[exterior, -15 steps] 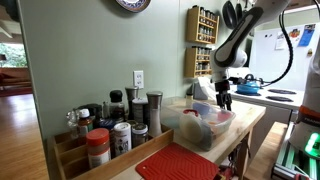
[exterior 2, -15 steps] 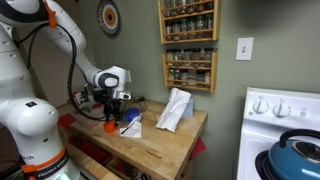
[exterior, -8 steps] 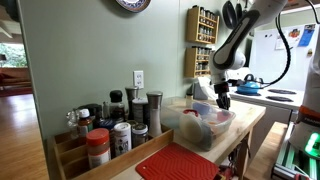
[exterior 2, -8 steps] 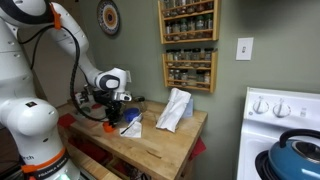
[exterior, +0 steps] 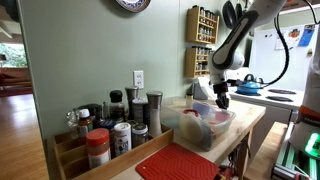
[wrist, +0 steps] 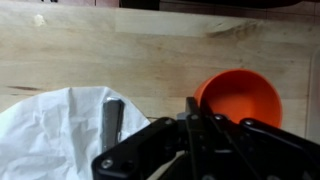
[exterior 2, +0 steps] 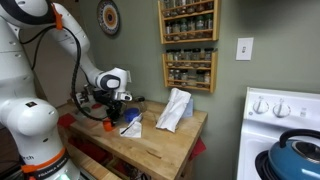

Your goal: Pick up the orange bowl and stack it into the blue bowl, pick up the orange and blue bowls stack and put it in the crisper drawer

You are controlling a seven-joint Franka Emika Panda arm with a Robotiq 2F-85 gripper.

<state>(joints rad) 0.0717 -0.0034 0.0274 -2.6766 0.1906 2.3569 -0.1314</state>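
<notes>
The small orange bowl [wrist: 243, 95] sits on the wooden counter [wrist: 120, 50]; in an exterior view the orange bowl [exterior 2: 108, 126] lies just under the arm's tip. My gripper [wrist: 192, 108] is shut, its fingers pinched on the bowl's left rim. The gripper shows in both exterior views [exterior 2: 111, 113] [exterior: 223, 101], low over the counter. A blue bowl [exterior 2: 131, 127] lies beside white sheeting. The clear crisper drawer [exterior: 200, 138] stands on the counter, on the camera's side of the gripper, with red and blue shapes showing through it.
White crumpled sheeting [wrist: 55, 130] with a grey piece [wrist: 112, 115] lies left of the gripper. Several spice jars [exterior: 110, 128] and a red ribbed mat [exterior: 180, 163] fill one counter end. A pale cloudy thing [exterior 2: 175, 108] stands mid-counter. A stove with a blue kettle [exterior 2: 297, 152] adjoins.
The jaws have closed from wide open onto the orange bowl's rim. The arm and the bowl have barely shifted.
</notes>
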